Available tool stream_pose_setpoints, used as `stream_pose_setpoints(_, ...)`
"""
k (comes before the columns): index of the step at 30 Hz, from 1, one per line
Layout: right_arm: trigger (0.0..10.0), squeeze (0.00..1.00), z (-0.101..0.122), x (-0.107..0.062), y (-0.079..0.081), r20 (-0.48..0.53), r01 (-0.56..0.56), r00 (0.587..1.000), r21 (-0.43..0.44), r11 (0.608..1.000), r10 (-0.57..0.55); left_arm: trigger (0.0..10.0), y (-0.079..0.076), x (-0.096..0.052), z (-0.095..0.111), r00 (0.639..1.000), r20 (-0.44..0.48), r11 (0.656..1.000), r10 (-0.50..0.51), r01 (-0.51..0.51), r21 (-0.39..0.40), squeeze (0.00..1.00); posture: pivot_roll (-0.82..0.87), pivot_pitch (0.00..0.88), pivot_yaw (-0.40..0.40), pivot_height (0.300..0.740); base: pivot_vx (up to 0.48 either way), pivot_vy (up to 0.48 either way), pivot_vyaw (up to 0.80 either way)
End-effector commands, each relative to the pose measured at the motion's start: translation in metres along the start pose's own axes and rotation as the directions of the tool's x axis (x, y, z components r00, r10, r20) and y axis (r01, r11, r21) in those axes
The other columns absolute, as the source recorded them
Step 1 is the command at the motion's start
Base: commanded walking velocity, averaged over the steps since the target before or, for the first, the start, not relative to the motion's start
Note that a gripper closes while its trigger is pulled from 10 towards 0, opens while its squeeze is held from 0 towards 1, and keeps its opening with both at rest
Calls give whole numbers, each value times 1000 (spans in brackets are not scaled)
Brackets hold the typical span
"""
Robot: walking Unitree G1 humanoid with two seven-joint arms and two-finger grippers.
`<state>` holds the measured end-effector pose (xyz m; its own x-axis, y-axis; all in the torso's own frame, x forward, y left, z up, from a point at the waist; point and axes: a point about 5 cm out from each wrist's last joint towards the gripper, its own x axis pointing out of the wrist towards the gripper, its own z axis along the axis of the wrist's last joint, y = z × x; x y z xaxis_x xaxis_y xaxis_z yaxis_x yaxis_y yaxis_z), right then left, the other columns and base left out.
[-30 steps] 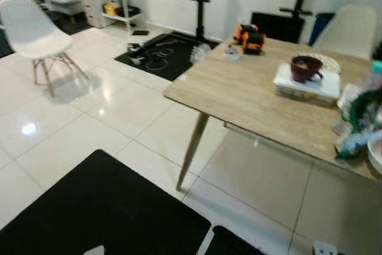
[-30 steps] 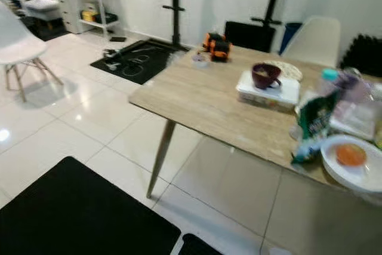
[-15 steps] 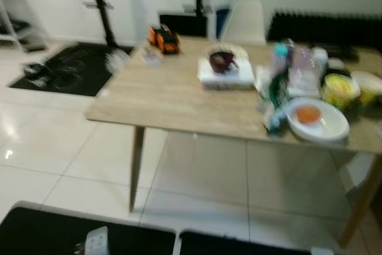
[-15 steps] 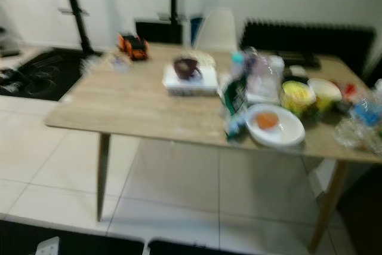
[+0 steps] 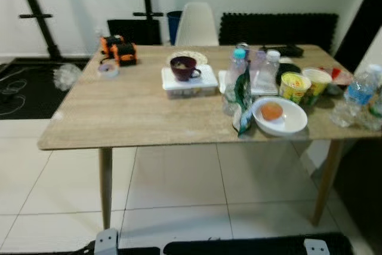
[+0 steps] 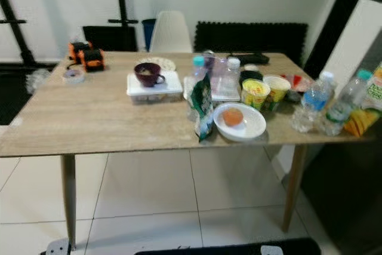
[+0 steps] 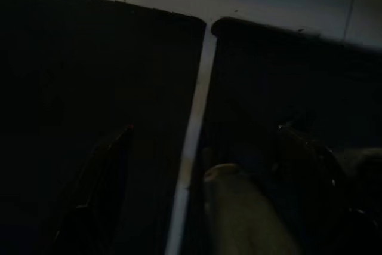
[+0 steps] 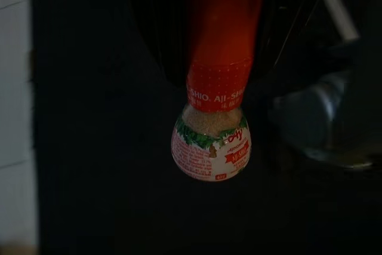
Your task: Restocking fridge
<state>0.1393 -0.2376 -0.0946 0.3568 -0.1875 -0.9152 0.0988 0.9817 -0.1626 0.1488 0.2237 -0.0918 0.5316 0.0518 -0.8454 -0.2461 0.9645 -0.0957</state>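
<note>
Item: small red-capped glass seasoning shaker (image 8: 213, 129), pinched by its cap between the right gripper (image 8: 222, 34) fingers, hanging low beside the robot, well short of the light wooden dining table (image 5: 137, 117).

Stock on the table: maroon mug (image 5: 184, 67) on white lidded container (image 5: 190, 82); white bowl (image 5: 279, 116); water bottles (image 5: 360, 92); yellow cups.

Progress: judged early; most goods unstowed, fridge unseen.

Left gripper (image 7: 197, 195): dim view over black floor mats (image 7: 89, 76); fingers apparently spread, a pale tan, round-ended item between them.

One wooden table (image 5: 131, 117), one white chair (image 5: 195, 25), one maroon cup (image 5: 183, 67), one white bowl (image 5: 280, 117), two yellow tubs (image 5: 293, 86) and one seasoning jar (image 8: 213, 129) are counted.
</note>
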Motion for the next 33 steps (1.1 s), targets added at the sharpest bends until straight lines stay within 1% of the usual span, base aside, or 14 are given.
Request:
stream_pose_setpoints(1, 10000, 0, 2, 0, -3, 2, 16, 1000, -14, 1000, -16, 10000, -3, 2, 6, 1000, 8, 999, -14, 13, 31, 0, -64, 0, 26, 740, 0, 0, -800)
stream_pose_setpoints(4, 10000, 0, 4, 0, -1, 8, 13, 1000, -14, 1000, -13, 10000, -1, 1, 8, 1000, 13, 1000, 5, -5, 27, 0, -55, 0, 12, 740, 0, 0, -800)
stream_pose_setpoints(6, 10000, 0, 3, 0, -1, 5, 12, 1000, -23, 1000, -12, 10000, 2, 1, 5, 1000, 10, 1000, 14, -14, 22, 0, -49, 0, 0, 740, 0, 0, -800)
stream_pose_setpoints(7, 10000, 0, 1, 0, -3, -5, 13, 1000, -49, 999, -13, 10000, 6, -1, -1, 999, 1, 999, 33, -33, 5, 0, -45, 0, -6, 740, 0, 0, -800)
stream_pose_setpoints(8, 10000, 0, 1, 0, -3, -5, 13, 1000, -49, 999, -13, 10000, 6, -1, -1, 999, 1, 999, 33, -33, 5, 0, -45, 0, -6, 740, 0, 0, -800)
stream_pose_setpoints(9, 10000, 0, -1, 0, -5, -12, 18, 1000, -56, 998, -19, 10000, 9, -3, -8, 999, -16, 999, 45, -45, 1, 0, -46, 0, -5, 740, 0, 0, -800)
stream_pose_setpoints(12, 10000, 0, -2, -1, -8, -12, 28, 1000, -54, 998, -28, 10000, 16, -8, -23, 996, -56, 998, 66, -65, 8, 0, -54, 0, -1, 740, 0, 0, -800)
stream_pose_setpoints(14, 10000, 0, -1, -1, -9, -4, 28, 1000, -50, 998, -29, 10000, 20, -10, -27, 995, -65, 997, 73, -73, 8, 0, -54, 0, -1, 740, 0, 0, -800)
stream_pose_setpoints(17, 10000, 0, 0, -1, -10, 0, 28, 1000, -50, 998, -28, 10000, 25, -11, -27, 995, -61, 996, 85, -85, 4, 0, -54, 0, -4, 740, 0, 0, -800)
stream_pose_setpoints(18, 10000, 0, 2, -1, -10, 2, 28, 1000, -54, 998, -28, 10000, 29, -11, -25, 994, -53, 995, 96, -96, 1, 0, -50, 0, -6, 740, 0, 0, -800)
stream_pose_setpoints(19, 10000, 0, 2, -1, -10, 2, 28, 1000, -54, 998, -28, 10000, 29, -11, -25, 994, -53, 995, 96, -96, 1, 0, -50, 0, -6, 740, 0, 0, -800)
stream_pose_setpoints(20, 10000, 0, 3, 0, -10, 5, 26, 1000, -59, 998, -26, 10000, 33, -12, -20, 994, -41, 995, 103, -103, 5, 0, -46, 0, -7, 740, 0, 0, -800)
stream_pose_setpoints(26, 10000, 0, 4, 0, -7, 8, 18, 1000, -64, 998, -18, 10000, 38, -12, -13, 993, -18, 993, 116, -116, 22, 0, -40, 13, -2, 740, 0, 0, -800)
stream_pose_setpoints(33, 10000, 0, 2, 0, -5, 2, 10, 1000, -69, 998, -10, 10000, 38, -12, -13, 993, -22, 993, 112, -111, 42, 0, -41, 20, 1, 740, 0, 0, -800)
